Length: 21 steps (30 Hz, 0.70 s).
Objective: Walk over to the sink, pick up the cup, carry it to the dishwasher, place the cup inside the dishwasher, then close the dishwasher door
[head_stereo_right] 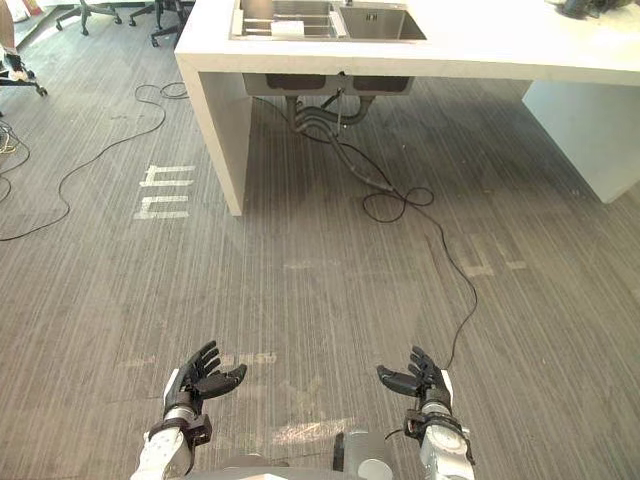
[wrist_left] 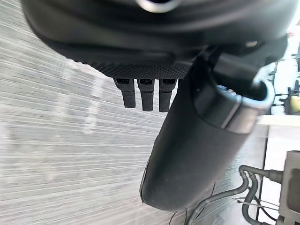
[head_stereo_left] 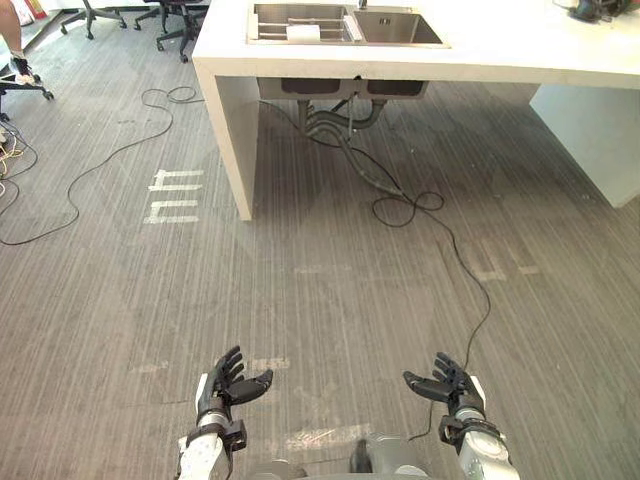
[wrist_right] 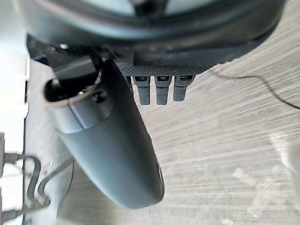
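At the far edge of the left eye view, the sink (head_stereo_left: 345,25) sits in a white counter (head_stereo_left: 520,50), well apart from you; a white cylinder in its left basin is probably the cup (head_stereo_left: 303,32). The right eye view shows the left hand (head_stereo_right: 200,378) and right hand (head_stereo_right: 418,375) low over the floor, both relaxed and empty. The left wrist view confirms straight fingers (wrist_left: 146,96); the right wrist view shows the same of its fingers (wrist_right: 161,91). Risk: steer too far left and the counter's end panel (head_stereo_left: 235,140) blocks the approach; if the cup lies on its side, a loose grasp may let it roll.
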{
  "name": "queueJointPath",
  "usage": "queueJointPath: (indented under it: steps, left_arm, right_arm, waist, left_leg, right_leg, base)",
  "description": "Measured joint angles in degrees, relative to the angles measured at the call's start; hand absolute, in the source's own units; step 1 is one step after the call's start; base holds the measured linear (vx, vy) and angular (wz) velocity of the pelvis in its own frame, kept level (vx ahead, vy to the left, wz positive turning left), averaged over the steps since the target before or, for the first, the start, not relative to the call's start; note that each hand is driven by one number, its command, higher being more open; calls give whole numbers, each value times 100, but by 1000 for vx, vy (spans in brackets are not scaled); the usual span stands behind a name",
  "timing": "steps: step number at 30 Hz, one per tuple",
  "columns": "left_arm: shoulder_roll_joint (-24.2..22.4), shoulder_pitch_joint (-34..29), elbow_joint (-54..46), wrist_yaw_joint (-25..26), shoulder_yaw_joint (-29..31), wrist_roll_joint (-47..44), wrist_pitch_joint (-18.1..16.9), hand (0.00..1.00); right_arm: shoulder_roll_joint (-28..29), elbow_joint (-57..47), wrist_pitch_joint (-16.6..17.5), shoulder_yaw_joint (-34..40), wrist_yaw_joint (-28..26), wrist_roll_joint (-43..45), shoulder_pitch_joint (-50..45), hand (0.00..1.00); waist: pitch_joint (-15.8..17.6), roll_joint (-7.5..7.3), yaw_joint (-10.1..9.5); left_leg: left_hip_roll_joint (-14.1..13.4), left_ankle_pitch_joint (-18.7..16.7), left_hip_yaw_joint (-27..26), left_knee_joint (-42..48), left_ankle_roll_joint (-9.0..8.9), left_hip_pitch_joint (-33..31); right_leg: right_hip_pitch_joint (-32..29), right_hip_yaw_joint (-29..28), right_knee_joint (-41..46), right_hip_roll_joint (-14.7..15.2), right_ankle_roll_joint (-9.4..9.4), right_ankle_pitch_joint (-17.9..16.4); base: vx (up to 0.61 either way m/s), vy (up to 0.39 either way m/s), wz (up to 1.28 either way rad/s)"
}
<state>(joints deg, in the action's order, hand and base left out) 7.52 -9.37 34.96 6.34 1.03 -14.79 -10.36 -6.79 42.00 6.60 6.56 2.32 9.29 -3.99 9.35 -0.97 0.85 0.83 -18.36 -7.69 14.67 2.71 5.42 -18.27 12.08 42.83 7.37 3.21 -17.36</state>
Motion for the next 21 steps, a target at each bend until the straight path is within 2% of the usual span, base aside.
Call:
queueJointPath:
  steps: [1,3,4,5,6,7,8,9,10,11,12,13,15,16,17,18,19,20,21]
  left_arm:
    - [4,100,3,25,-6,-12,2,90]
    - [-8,187,3,74,-6,-52,0,90]
    - [51,193,5,97,-24,-103,-7,90]
    - [21,233,126,96,-26,-102,-10,90]
    - [-31,245,166,108,-25,-103,-5,90]
    - [-109,234,163,95,-28,-101,-12,90]
    - [-165,259,166,91,-27,-101,-11,90]
    - [-230,265,183,62,-37,-101,6,90]
    - [-263,248,184,40,-41,-101,8,90]
    - [-344,176,175,-22,-40,-102,2,90]
    - [-359,150,176,-32,-41,-102,2,90]
    - [-387,147,173,-37,-41,-103,2,90]
    - [-393,221,164,-25,-24,-105,-1,90]
    - [-395,234,164,-20,-24,-105,-1,90]
    - [-405,254,170,-16,-31,-105,0,90]
    - [-451,241,182,-17,-41,-104,2,90]
    - [-514,218,182,-17,-44,-103,1,90]
    - [-574,190,182,-16,-45,-103,-2,90]
    - [-522,264,357,-8,-41,-104,4,90]
  right_arm:
    - [-12,0,0,-39,-10,-12,69,90]
    - [-68,0,-1,-65,-15,-31,101,90]
    - [-87,-19,1,-82,-14,-42,74,90]
    - [-174,-15,12,-77,-8,-41,4,90]
    - [-223,7,-5,-73,-3,-41,15,90]
    - [-268,1,-6,-59,0,-39,24,90]
    - [-279,10,-6,-60,0,-36,65,90]
    - [-278,25,-6,-73,0,14,66,90]
    - [-281,36,-6,-80,1,31,19,90]
    - [-280,102,7,-104,14,88,-109,90]
    - [-284,157,34,-105,16,110,-112,90]
    - [-299,223,65,-87,18,211,-71,90]
    - [-279,335,75,23,37,290,92,90]
    - [-275,402,72,44,36,300,148,90]
    - [-250,482,65,87,34,303,221,90]
    - [-212,483,60,189,35,304,206,90]
    - [-235,475,60,215,40,304,157,90]
    - [-279,478,58,212,45,304,122,90]
    - [-186,624,13,186,78,304,150,90]
  waist:
    - [88,88,18]
    - [139,174,21]
    - [121,143,26]
    - [98,168,60]
    - [67,257,65]
    - [50,323,90]
    - [65,348,133]
    - [92,357,172]
    - [95,358,174]
    - [120,337,115]
    - [126,313,101]
    - [151,249,-2]
    - [183,291,-99]
    - [199,280,-140]
    - [242,296,-186]
    - [284,276,-174]
    - [251,422,-170]
    - [232,565,-175]
    - [226,487,-216]
  left_leg:
    - [-149,-47,72,-67,-85,105]
    - [-380,-121,121,-117,-231,237]
    - [-421,-190,139,-156,-375,366]
    - [-467,-310,203,-141,-561,543]
    - [-587,-307,218,-59,-574,523]
    - [-715,-224,226,395,-721,309]
    - [-827,-97,235,1004,-815,15]
    - [-964,322,292,2220,-790,-458]
    - [-1040,519,311,2744,-797,-639]
    - [-1269,457,212,3934,-702,-950]
    - [-1292,412,176,4178,-657,-1069]
    - [-1292,331,83,4348,-615,-1385]
    - [-1224,157,54,3917,-594,-2066]
    - [-1158,132,54,3609,-606,-2202]
    - [-972,163,90,2797,-615,-2366]
    - [-757,460,163,1733,-661,-2417]
    - [-676,1079,325,835,-682,-2384]
    - [-707,1574,477,390,-624,-2388]
    - [-565,1814,495,432,-317,-2278]
  right_leg:
    - [-212,180,-204,-35,-33,-15]
    - [-384,280,-678,-207,-67,77]
    - [-362,239,-1438,-303,-150,653]
    - [-280,292,-1412,-290,-617,1280]
    - [-240,359,-1410,-357,-665,1203]
    - [-146,402,-1574,-478,-764,1103]
    - [19,440,-1751,-572,-778,1095]
    - [469,513,-2187,-677,-816,1120]
    - [728,534,-2389,-739,-840,1135]
    - [1529,537,-2949,-868,-872,1159]
    - [1761,516,-3092,-875,-872,1159]
    - [2057,377,-3341,-872,-872,1159]
    - [2278,235,-3560,-820,-867,1163]
    - [2326,185,-3613,-792,-865,1162]
    - [2481,106,-3734,-703,-829,1140]
    - [2621,90,-3789,-630,-668,1054]
    - [2717,81,-3787,-670,-530,959]
    - [2762,57,-3774,-781,-438,873]
    - [2859,12,-3673,-638,-290,663]
  base:
    - [254,-78,17]
    - [349,-150,18]
    - [496,-218,24]
    - [452,-188,19]
    - [462,-217,10]
    - [437,-222,1]
    - [524,-270,14]
    - [444,-208,21]
    - [454,-182,21]
    - [433,-154,6]
    - [481,-154,-17]
    - [364,-92,-31]
    - [286,6,-37]
    - [293,92,-32]
    - [288,142,-23]
    - [352,207,-11]
    - [302,204,0]
    - [309,239,2]
    - [315,218,0]
